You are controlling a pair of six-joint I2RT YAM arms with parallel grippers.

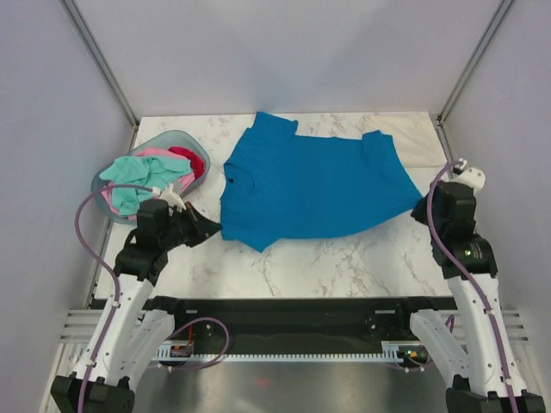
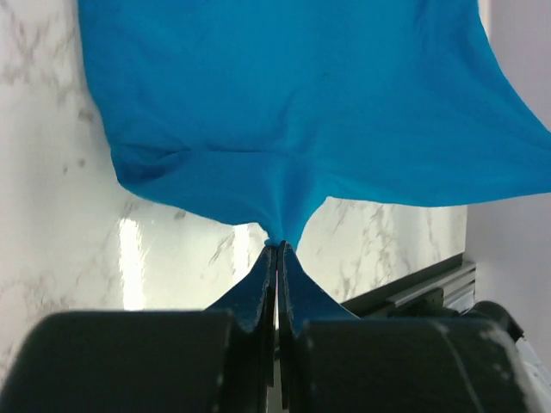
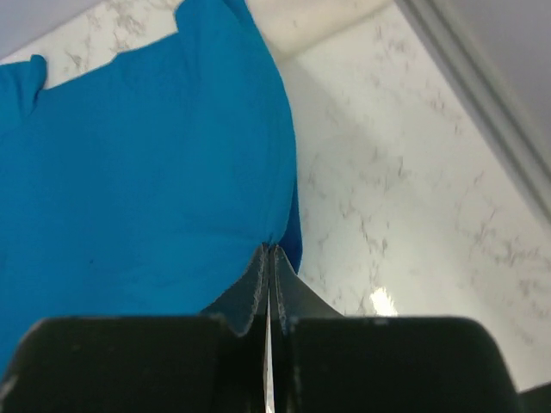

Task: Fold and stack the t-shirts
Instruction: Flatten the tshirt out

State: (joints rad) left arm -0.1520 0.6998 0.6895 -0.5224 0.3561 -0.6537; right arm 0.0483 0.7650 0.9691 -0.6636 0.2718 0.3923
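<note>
The bright blue t-shirt [image 1: 310, 185] is held up, spread over the marble tabletop [image 1: 327, 258], its far right corner over a cream t-shirt [image 1: 424, 148]. The left hand [image 2: 277, 251] is clamped on a pinch of its near left edge, the right hand [image 3: 269, 251] clamped on its right edge. Other t-shirts [image 1: 142, 175], mint, pink and red, fill the basket [image 1: 176, 134] at the far left

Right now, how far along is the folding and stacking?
Done: nothing visibly folded or stacked. In hand: the blue t-shirt is held up, spread over the table, left gripper and right gripper each shut on its edge. Left: mint shirt, pink shirt and red shirt sit bunched in the basket; a cream cloth lies far right, fold unclear.
</note>
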